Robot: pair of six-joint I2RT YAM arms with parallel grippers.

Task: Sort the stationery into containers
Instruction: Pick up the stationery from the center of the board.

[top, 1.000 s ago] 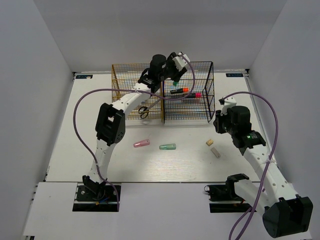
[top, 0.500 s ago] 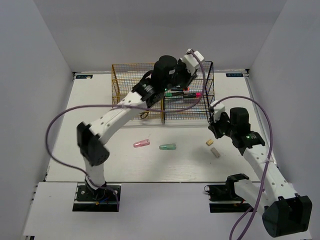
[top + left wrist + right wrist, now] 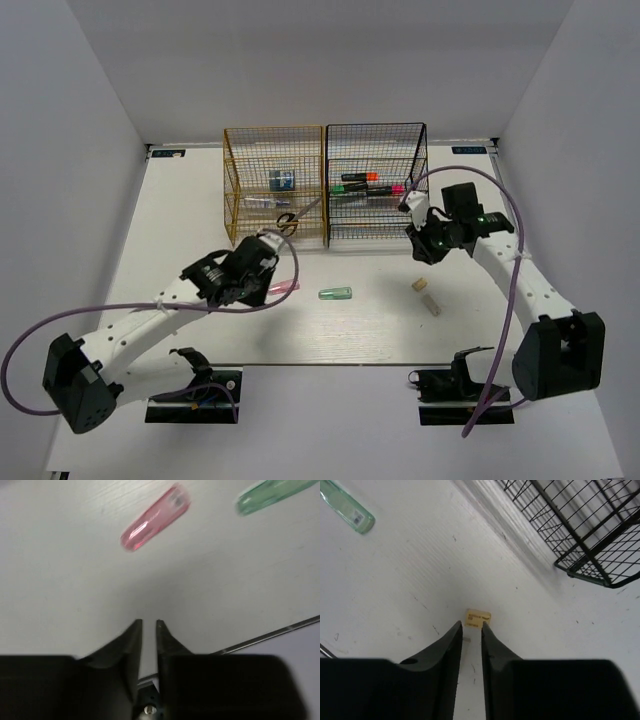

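1. Step in hand: picking up the loose items left on the table (image 3: 150, 240). The highlighters (image 3: 365, 186) already sit in the black rack (image 3: 421, 190). The scissors (image 3: 287, 222) and blue tape roll (image 3: 281, 180) are in the gold rack (image 3: 232, 190).
2. Still loose near the racks: pink capsule (image 3: 155, 517), green capsule (image 3: 270, 491) to its right, and beige eraser (image 3: 478, 617) further right, with a second beige piece (image 3: 432, 305) just near of it.
3. Left gripper (image 3: 148, 624): jaws at a narrow slit, nothing between them. It hangs low over bare table, short of the pink capsule.
4. Right gripper (image 3: 471, 625): also a narrow slit, empty. Its tips point at the eraser, which lies just beyond them, in front of the black rack's near right corner.
5. Next move, left (my read): widen the jaws, advance over the pink capsule, straddle it across its short axis, then close.
6. Next move, right: widen, drop over the eraser, close. It's small and flat, so the tips need to reach the table.
7. Which rack takes the capsules: can't tell from here.
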